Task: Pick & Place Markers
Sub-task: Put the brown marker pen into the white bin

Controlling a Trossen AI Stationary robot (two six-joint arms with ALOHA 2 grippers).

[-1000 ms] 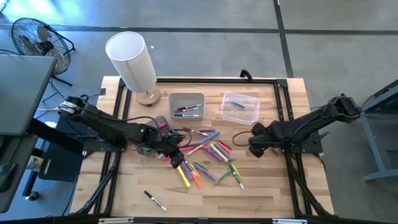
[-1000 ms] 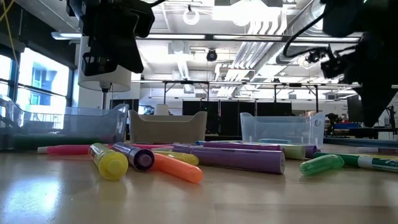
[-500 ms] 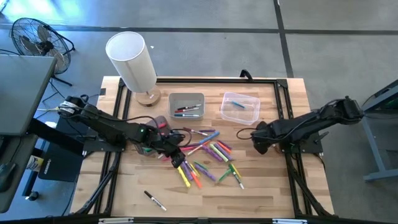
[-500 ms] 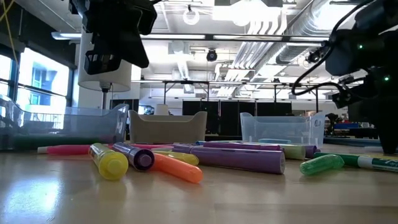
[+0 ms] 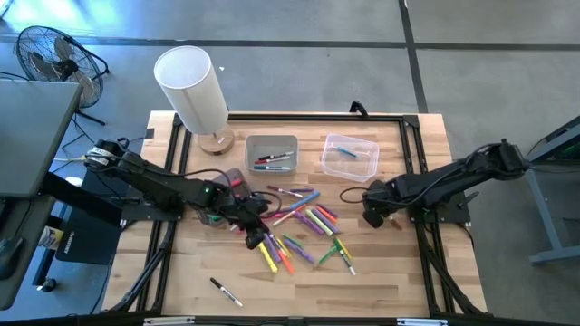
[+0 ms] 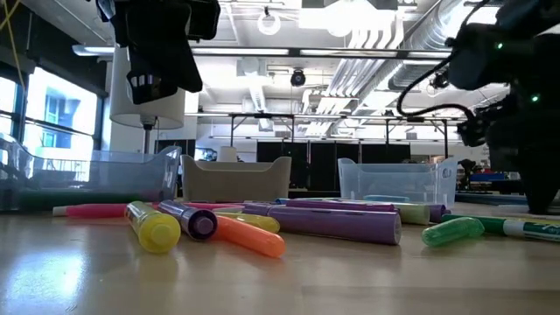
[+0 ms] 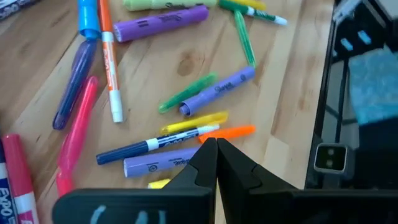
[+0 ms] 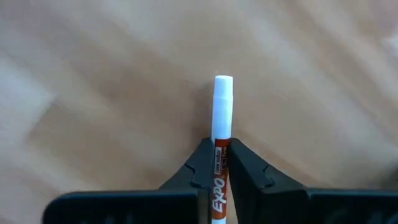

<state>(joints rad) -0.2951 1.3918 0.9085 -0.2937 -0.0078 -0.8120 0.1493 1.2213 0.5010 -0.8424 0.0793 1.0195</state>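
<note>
Many coloured markers lie scattered on the middle of the wooden table; the left wrist view shows them as well. My left gripper hangs shut and holds nothing above the left part of this pile. To the right of the pile, my right gripper points down and is shut on a white marker with a red Expo label. The gripper hides this marker in the high view. My right gripper pinches the white marker's barrel between its two fingers, where the white end meets the printed label. The fingers come from above and lie across the marker. Its white end sticks out past the fingers. Whether it rests on the table, I cannot tell.
A grey bin and a clear bin, each with markers inside, stand at the far side. A white lamp stands at the far left. A lone black marker lies near the front edge. A black frame rims the table.
My right gripper has sunk toward the table and shifted slightly away from the marker pile. My left gripper has rolled a little about its own axis while staying in place above the pile. The markers on the table have not moved.
</note>
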